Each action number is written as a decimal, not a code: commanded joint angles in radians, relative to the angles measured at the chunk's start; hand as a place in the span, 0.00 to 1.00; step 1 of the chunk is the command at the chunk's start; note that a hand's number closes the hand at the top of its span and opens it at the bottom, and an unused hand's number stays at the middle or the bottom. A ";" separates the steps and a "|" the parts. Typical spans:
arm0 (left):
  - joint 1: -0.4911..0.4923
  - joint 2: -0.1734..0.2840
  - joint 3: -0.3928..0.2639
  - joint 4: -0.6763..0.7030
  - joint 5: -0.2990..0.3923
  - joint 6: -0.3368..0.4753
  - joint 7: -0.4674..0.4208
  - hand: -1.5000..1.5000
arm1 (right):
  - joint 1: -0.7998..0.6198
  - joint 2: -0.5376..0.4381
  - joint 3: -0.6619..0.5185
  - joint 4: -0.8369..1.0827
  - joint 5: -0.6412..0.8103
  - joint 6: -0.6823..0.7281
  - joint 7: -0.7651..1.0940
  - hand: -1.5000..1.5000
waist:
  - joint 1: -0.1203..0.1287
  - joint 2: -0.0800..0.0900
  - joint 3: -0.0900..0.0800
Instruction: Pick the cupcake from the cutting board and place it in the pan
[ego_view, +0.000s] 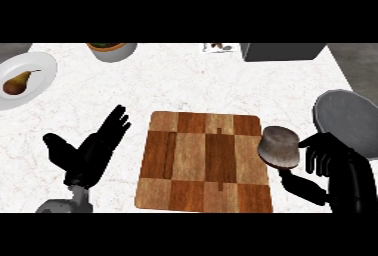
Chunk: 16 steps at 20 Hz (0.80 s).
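Brown-grey cupcake is off the cutting board, pinched in the curled right hand beside the pan, placement pending; left hand rests open.

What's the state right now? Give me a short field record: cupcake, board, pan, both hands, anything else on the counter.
cupcake: off the board, tilted, held at the board's right edge
board: bare, centre of the counter
pan: grey, at the right edge, nothing visible in it
right hand: fingers curled at the cupcake, between board and pan
left hand: open, resting left of the board, fingers up
plate: top left, holds a pear
pear: lying on the plate
bowl: top edge, left of centre
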 joint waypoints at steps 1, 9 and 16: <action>0.006 -0.010 -0.014 -0.003 -0.016 -0.007 0.001 0.50 | 0.108 -0.074 -0.132 0.074 -0.093 -0.090 -0.170 1.00 | 0.024 0.003 -0.002; -0.051 -0.023 0.005 0.069 -0.013 -0.034 -0.011 0.50 | -0.074 -0.006 -0.291 0.564 -0.234 -0.206 -0.512 1.00 | 0.038 0.007 -0.001; -0.026 -0.041 -0.018 0.018 -0.025 -0.026 -0.003 0.50 | -0.261 0.009 -0.478 0.929 -0.340 -0.300 -0.719 1.00 | 0.054 0.010 0.001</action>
